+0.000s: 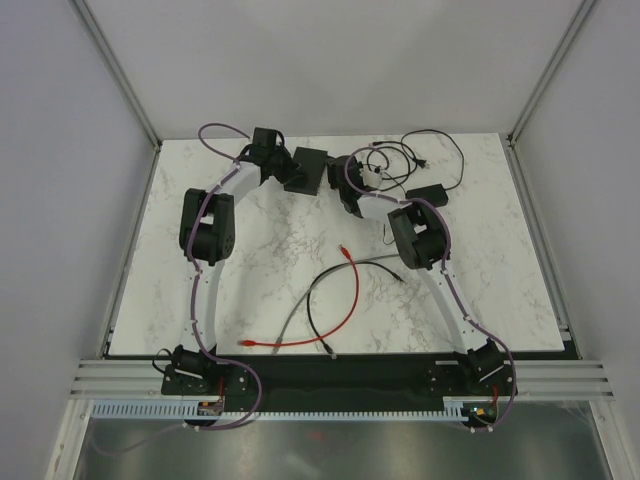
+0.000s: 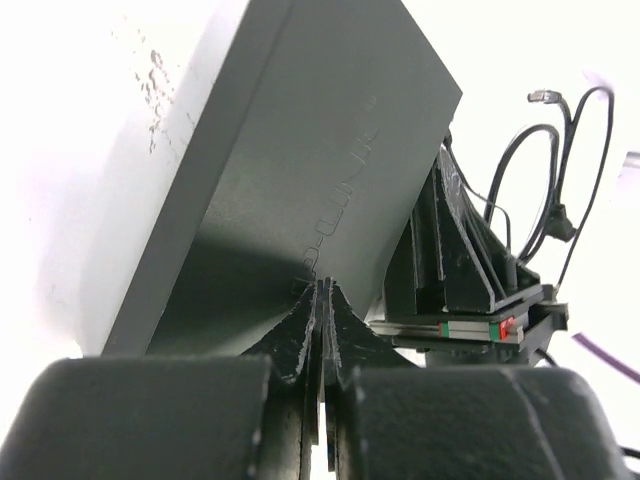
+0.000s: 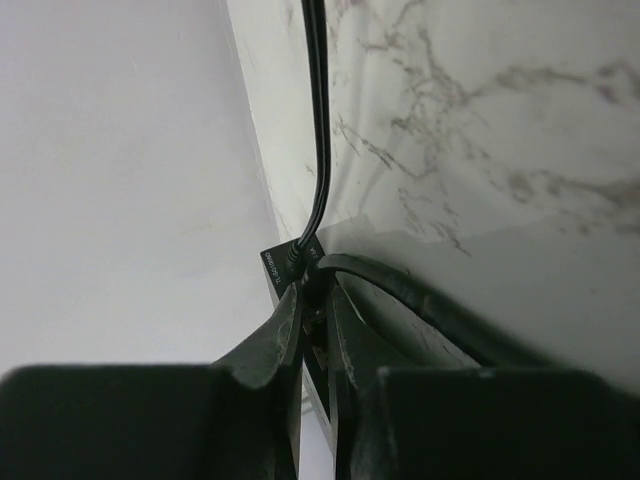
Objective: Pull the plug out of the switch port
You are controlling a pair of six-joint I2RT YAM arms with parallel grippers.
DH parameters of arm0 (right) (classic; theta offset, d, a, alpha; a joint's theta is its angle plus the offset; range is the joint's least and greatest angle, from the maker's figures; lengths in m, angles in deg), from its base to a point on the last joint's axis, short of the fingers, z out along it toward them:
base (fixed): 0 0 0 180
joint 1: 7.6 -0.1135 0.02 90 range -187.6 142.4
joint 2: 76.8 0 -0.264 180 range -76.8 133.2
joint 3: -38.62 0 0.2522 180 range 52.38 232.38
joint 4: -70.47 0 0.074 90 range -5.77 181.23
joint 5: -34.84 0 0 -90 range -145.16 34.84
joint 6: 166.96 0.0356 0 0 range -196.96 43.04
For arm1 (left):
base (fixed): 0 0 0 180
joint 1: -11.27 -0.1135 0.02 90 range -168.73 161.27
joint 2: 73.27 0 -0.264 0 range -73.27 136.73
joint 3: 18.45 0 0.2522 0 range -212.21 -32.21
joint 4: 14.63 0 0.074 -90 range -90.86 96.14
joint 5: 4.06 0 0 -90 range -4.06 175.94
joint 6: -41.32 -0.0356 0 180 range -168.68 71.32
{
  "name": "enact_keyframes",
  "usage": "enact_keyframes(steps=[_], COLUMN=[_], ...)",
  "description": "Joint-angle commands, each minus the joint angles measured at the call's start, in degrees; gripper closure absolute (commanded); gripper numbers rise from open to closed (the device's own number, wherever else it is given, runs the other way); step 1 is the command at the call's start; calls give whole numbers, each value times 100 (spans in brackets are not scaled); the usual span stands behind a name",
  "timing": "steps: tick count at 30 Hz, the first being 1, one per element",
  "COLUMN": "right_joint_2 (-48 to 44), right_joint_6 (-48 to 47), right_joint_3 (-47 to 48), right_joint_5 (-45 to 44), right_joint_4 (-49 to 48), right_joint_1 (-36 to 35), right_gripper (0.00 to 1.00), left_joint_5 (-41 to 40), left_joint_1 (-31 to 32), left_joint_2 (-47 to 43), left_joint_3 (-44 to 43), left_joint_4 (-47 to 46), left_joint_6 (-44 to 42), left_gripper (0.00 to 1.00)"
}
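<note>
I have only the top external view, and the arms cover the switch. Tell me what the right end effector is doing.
Observer: In the right wrist view, the right end effector is closed around the plug at a corner of the switch.
Operator: Report the left end effector.
Observer: In the left wrist view, the left end effector is shut, with its tips over the top of the switch.
Operator: Check for any other lead at that corner.
Observer: A thin black cord enters the switch right beside the plug, just outside the fingers.
</note>
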Motion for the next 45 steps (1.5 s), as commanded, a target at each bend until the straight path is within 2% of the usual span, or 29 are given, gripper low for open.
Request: enact_keyframes(steps=[1,4,7,14,18,20,24,27,30,34,38,42,45], right_joint_2=[-1,463,772,1317,1370,1336,827,685,1157,1476,1283,1239,1073], right_joint_6=[1719,2499,2661,3960,4121,3832,1956,1110,519,-9,-887,-1607,-1558], right_joint_3=[-276,21,575,997,1051,1138,832,936,1822,2193,1738,1640,1211], right_joint_5=[-323,-78,20,-506,-552,-254,108,178,590,1363,2241,2874,2755], right_joint_4=[400,-31,-121,-726,-708,-525,213,855,1259,707,365,188,-154], right_joint_1=[-20,-73,-126,-362,-425,-355,-222,-240,-231,-135,84,226,208], right_gripper=[100,100,100,100,100,100,100,100,100,100,100,100,100], left_joint_5=[-540,-567,-505,-426,-365,-347,-268,-276,57,136,268,453,479], left_joint_1=[-18,-27,-27,-18,-9,-9,-9,-1,17,35,-27,-159,-246], left_joint_2=[-4,22,40,-21,-13,5,14,-13,-13,-118,-136,48,286], left_joint_3=[317,291,291,484,528,511,511,493,353,273,186,-42,-157], left_joint_4=[334,282,246,123,18,-26,-70,-105,-351,-430,-396,-378,-351], left_joint_6=[258,320,355,521,636,654,689,601,14,-1050,-1867,-1466,-789], left_gripper=[98,98,98,98,98,98,98,98,98,98,98,98,98])
